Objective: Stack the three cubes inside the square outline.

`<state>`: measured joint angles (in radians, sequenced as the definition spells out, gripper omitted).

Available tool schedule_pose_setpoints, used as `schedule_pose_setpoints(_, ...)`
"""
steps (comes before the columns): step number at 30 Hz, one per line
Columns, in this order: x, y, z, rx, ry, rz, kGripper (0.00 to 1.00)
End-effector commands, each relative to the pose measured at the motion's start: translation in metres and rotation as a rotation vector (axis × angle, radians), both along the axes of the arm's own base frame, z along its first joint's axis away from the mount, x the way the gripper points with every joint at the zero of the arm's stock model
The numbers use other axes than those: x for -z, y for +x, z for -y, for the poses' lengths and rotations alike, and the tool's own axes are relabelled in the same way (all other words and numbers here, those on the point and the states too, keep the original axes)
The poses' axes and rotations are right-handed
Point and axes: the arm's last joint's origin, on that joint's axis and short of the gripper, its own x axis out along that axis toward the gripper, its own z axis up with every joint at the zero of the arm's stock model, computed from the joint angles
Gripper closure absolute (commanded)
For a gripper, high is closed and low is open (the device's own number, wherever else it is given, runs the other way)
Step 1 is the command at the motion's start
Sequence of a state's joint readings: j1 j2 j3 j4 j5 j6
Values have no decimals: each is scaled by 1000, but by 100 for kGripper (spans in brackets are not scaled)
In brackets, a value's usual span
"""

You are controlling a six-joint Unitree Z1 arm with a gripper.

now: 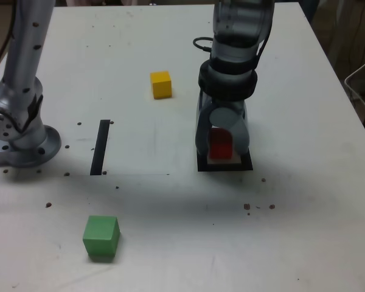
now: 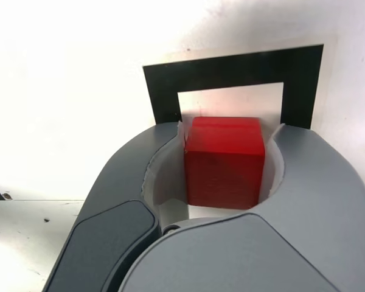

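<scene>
My jaws (image 2: 224, 159) sit slightly parted around red cube (image 2: 224, 161) on outline (image 2: 231, 70); grip unclear. Cubes look light, rigid, matte: pinch flat opposite sides mid-height.

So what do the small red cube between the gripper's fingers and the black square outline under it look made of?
Red cube: matte, solid colour, faint horizontal lines across its face, possibly printed plastic or painted wood; I can't tell which. Black square outline: flat, thin and dull with a white centre, probably printed paper or card lying on the white table.
</scene>
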<state>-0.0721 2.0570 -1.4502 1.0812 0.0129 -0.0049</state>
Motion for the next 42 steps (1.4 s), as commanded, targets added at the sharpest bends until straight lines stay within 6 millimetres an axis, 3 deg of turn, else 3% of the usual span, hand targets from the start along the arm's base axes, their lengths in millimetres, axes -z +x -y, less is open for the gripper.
schedule_pose_setpoints(1,-2,-1,1,2,7,9,5)
schedule_pose_setpoints(4,-2,-2,0,2,19,11,1)
schedule_pose_setpoints(11,-9,-7,-2,0,52,22,1)
schedule_pose_setpoints(23,-44,-29,-1,19,66,63,0)
schedule_pose_setpoints(32,-67,-57,-5,53,83,36,0)
schedule_pose_setpoints(38,-70,-66,-9,64,89,11,0)
schedule_pose_setpoints(42,-69,-72,-24,51,101,-9,0)
